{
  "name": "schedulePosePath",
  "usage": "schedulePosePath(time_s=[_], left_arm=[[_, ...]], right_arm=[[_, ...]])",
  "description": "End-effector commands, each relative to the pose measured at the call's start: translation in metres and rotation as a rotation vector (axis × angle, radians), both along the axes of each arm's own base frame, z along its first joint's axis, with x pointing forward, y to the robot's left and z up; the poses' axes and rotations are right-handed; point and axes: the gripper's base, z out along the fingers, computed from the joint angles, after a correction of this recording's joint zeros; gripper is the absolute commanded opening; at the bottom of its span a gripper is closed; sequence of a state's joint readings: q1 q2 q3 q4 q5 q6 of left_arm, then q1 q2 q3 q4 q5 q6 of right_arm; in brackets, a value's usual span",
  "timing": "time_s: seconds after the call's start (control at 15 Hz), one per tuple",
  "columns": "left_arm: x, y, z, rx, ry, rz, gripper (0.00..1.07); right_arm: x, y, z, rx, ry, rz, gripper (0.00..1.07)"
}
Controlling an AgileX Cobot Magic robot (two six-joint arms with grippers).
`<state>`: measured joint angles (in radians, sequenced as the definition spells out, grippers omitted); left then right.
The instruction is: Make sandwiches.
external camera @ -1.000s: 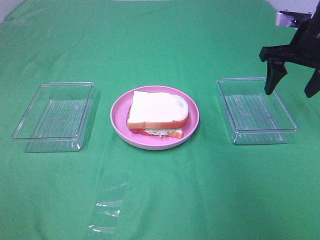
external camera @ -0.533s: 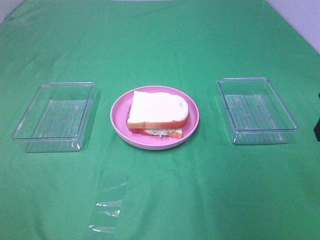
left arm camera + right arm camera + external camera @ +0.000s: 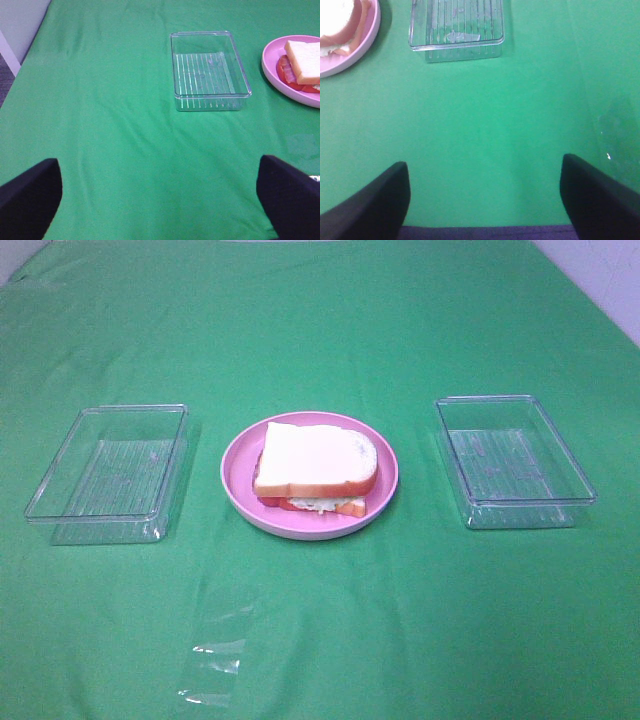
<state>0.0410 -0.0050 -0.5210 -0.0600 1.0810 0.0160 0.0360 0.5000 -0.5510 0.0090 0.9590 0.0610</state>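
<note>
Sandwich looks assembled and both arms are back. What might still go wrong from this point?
1. The top bread slice overhangs the filling and sits skewed, so a nudge might slide the sandwich apart on the pink plate.
2. Clear film lies on the green cloth near the front edge; an arm reaching in may drag it.
3. Both clear trays, left and right, are see-through and easy to clip.

Black, rounded end effector fingers (image 3: 30, 192)
</note>
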Motion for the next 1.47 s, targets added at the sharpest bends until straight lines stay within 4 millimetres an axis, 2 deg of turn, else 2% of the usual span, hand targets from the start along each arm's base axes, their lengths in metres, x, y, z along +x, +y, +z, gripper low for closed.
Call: schedulePosePath(time_s=[0.07, 0.27, 0.33, 0.6, 0.8, 1.47], left_arm=[[-0.002, -0.001, -0.001, -0.007, -0.021, -0.001, 0.98], [-0.002, -0.001, -0.001, -0.008, -0.021, -0.002, 0.98], [-0.002, -0.001, -0.001, -0.008, -0.021, -0.002, 0.98], [-0.002, -0.001, -0.001, -0.009, -0.021, -0.002, 0.98], [-0.002, -0.001, -0.001, -0.009, -0.021, -0.002, 0.98], [-0.002, -0.001, -0.001, -0.015, -0.022, -0.007, 0.98]], right_arm=[[-0.017, -0.002, -0.001, -0.022, -0.023, 0.0, 0.79], [-0.031, -0.006, -0.016, -0.055, -0.019, -0.007, 0.79], [-0.033, -0.006, -0.016, -0.058, -0.026, -0.01, 0.79], [-0.056, -0.007, -0.011, -0.052, -0.202, -0.014, 0.75], [-0.08, -0.009, -0.022, -0.057, -0.277, -0.019, 0.75], [-0.082, -0.008, -0.023, -0.053, -0.299, -0.019, 0.75]])
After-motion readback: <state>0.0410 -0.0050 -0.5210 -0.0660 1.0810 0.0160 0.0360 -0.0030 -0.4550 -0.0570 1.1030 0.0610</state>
